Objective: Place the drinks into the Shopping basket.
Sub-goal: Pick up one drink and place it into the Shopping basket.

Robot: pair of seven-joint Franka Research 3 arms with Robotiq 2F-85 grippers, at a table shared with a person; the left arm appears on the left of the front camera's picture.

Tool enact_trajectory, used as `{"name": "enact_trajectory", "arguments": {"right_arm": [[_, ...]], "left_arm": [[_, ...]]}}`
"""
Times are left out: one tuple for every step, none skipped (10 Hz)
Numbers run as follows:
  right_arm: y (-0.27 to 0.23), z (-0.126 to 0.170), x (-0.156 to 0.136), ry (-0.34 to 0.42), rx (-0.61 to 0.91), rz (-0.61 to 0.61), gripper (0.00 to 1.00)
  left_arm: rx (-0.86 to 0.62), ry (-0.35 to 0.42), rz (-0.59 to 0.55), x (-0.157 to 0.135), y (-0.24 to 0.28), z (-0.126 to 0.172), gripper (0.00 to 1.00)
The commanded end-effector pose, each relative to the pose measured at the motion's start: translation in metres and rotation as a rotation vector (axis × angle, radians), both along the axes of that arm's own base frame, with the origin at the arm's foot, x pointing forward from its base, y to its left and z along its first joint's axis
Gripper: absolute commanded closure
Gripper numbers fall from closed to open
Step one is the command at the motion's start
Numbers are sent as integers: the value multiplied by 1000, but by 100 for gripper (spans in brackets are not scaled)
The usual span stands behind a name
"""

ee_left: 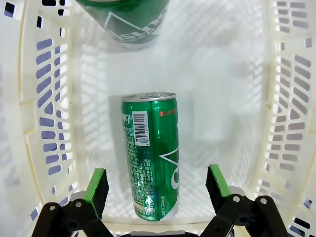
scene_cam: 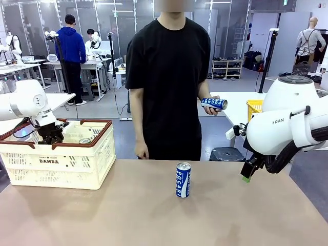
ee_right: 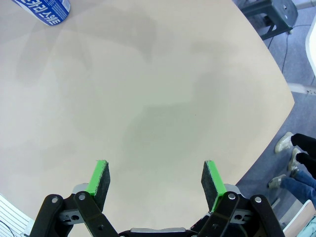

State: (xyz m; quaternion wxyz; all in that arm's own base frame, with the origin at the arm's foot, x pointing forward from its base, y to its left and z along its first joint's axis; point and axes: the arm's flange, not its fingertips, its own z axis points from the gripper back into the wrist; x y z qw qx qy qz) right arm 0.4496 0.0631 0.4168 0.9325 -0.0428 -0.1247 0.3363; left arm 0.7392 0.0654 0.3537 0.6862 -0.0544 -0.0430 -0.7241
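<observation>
Evidently the slim green metal can (ee_left: 150,148) lies released in the cream lattice basket (scene_cam: 56,169), left pincer (ee_left: 157,172) spread; the spread right pincer (ee_right: 155,165) should fetch the blue-and-white can (scene_cam: 183,180) at the surface (scene_cam: 102,220) centre.

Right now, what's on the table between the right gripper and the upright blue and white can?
Nothing: only bare tabletop lies between the right gripper and the blue and white can, as the front view shows.

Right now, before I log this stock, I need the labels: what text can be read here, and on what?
"DAMDA": side of the Shopping basket.
"POCAR", running vertically: standing blue can.
"FRAN": casing of the right arm.
Too small to read: the barcode and fine print on the nearer green can.
Too small to read: the white lettering on the held blue can.
</observation>
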Motion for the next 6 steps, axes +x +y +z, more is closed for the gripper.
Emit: {"name": "enact_trajectory", "arguments": {"right_arm": [[0,0,0,0,0,-1,7],[0,0,0,0,0,-1,7],[0,0,0,0,0,-1,7],[0,0,0,0,0,-1,7],[0,0,0,0,0,-1,7],[0,0,0,0,0,-1,7]], "left_arm": [[0,0,0,0,0,0,0],[23,-20,-11,-5,-7,19,0],[23,-71,-25,-14,-16,44,0],[37,-100,-34,-24,-27,69,0],[50,-136,-50,-34,-38,91,0],[65,-172,-62,-45,-50,111,0]]}}
